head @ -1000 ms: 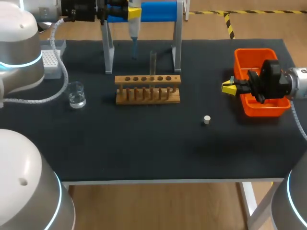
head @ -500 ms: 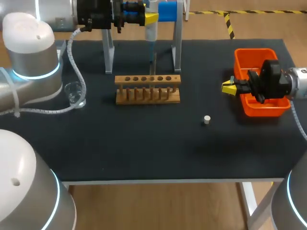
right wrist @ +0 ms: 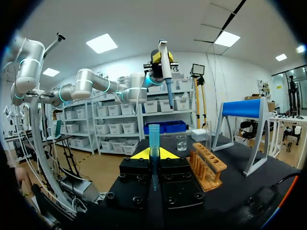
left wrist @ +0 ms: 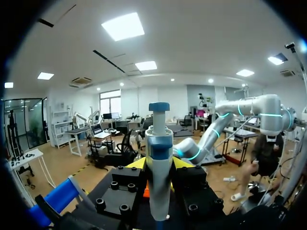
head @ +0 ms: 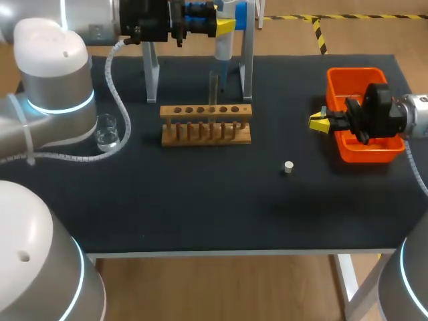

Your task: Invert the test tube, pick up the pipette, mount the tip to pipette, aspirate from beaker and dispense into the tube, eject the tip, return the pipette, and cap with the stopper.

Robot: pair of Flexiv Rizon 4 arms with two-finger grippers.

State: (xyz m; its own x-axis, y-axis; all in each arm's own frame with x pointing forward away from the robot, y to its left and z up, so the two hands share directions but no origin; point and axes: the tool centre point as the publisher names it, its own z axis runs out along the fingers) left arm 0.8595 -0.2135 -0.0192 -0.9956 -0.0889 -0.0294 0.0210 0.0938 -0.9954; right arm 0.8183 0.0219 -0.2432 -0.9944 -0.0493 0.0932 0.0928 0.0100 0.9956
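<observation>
Left gripper, pinching the pipette, has carried it rightward above the test tube; right gripper pinches a blue tube.

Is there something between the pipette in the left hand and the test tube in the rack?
Nothing visible. The pipette hangs higher than the test tube, a little to its side. The stand's post is beside the pipette, not between them.
</observation>
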